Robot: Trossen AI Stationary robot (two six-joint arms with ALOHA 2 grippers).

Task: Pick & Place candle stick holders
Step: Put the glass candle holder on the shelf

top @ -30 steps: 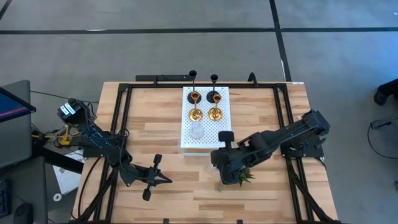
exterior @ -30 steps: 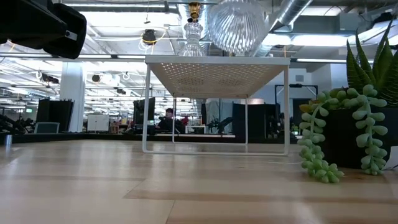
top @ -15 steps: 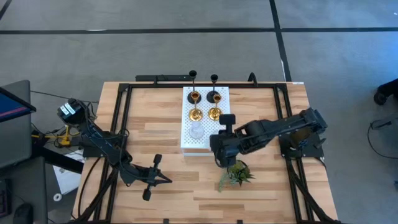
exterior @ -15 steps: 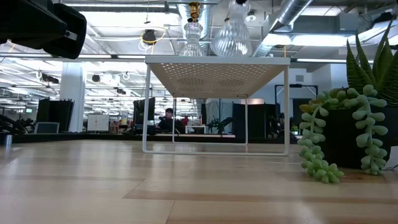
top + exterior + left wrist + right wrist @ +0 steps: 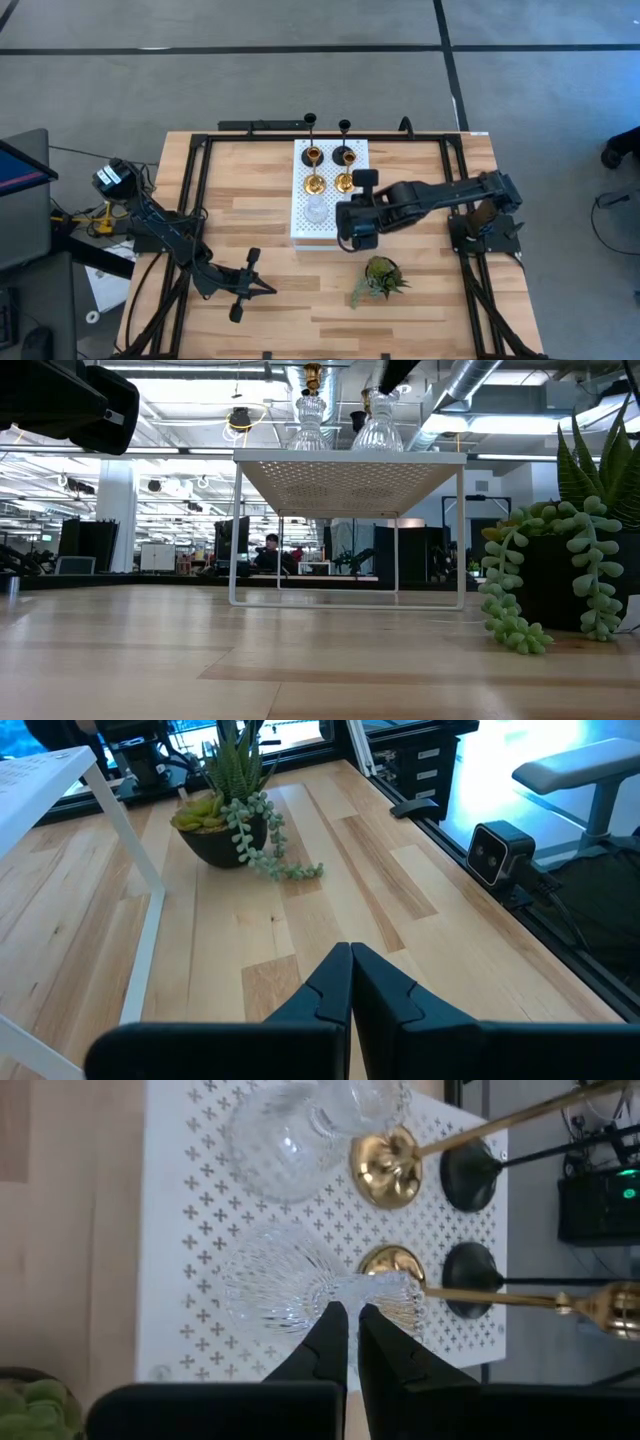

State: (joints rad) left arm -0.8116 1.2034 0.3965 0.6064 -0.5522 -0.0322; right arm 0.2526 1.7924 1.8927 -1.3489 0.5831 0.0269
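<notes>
Over the white board point(image 5: 180, 1230) — right gripper point(image 5: 352, 1318) clamps a glass holder point(image 5: 300, 1290).

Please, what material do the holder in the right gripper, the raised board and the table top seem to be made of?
The holder in the right gripper looks like clear ribbed glass: it is see-through with bright glints. The raised board seems to be white painted metal, with thin legs and punched cross-shaped holes, though it could be plastic. The table top looks like light wood, with plank grain.

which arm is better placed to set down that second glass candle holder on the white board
Right. The right gripper is shut on the glass holder above the white board; the left gripper waits shut near the table's front.
</notes>
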